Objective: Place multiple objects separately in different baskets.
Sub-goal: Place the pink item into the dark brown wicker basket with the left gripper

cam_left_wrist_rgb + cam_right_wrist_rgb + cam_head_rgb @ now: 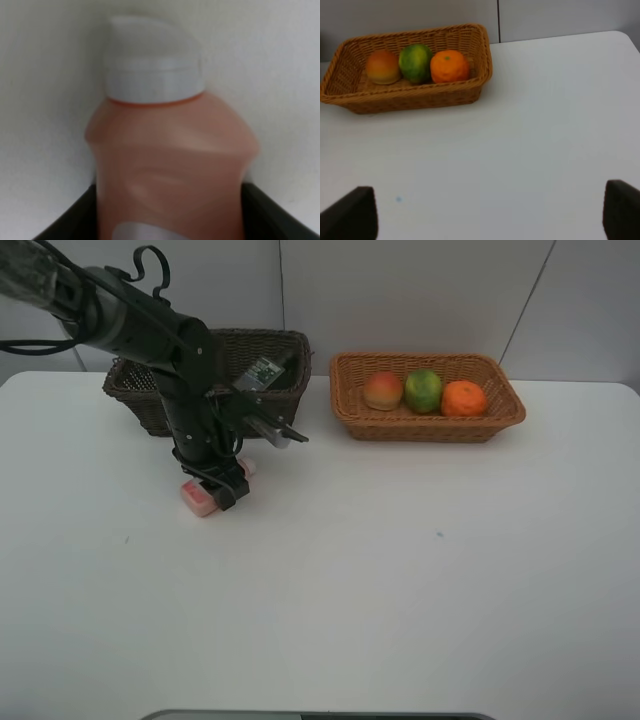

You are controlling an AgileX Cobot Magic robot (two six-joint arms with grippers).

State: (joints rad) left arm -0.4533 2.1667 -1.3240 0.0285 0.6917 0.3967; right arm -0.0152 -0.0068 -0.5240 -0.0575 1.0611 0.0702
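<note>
White tabletop (400, 570), two baskets along its far edge. We note the dark brown basket (285, 350) at upper left of the high view, partly hidden behind the left arm (140, 325). We cannot make out what lies inside it.

The light tan basket (350, 410) sits at upper centre-right, just beside the dark one but apart from it. In it, a row of three: red-yellow peach (383, 390) on the left, green round fruit (423, 390) in the middle, orange (463, 398) on the right. The three sit close together; we cannot tell whether they touch. The right wrist view shows the same row in the same basket.

The pink bottle (198, 497) lies on the tabletop in the left-centre of the high view, in front of the dark basket. The left tool (215, 485) is down over it. In the left wrist view the bottle, with its white cap (150, 65), fills the frame, its lower body sitting between the two dark fingers (75, 220). The jaws stand at a middling width either side of the body; we cannot tell whether they press it.

The right tool (490, 215) is spread wide, empty, with bare tabletop between its fingertips (352, 212). It does not appear in the high view.
</note>
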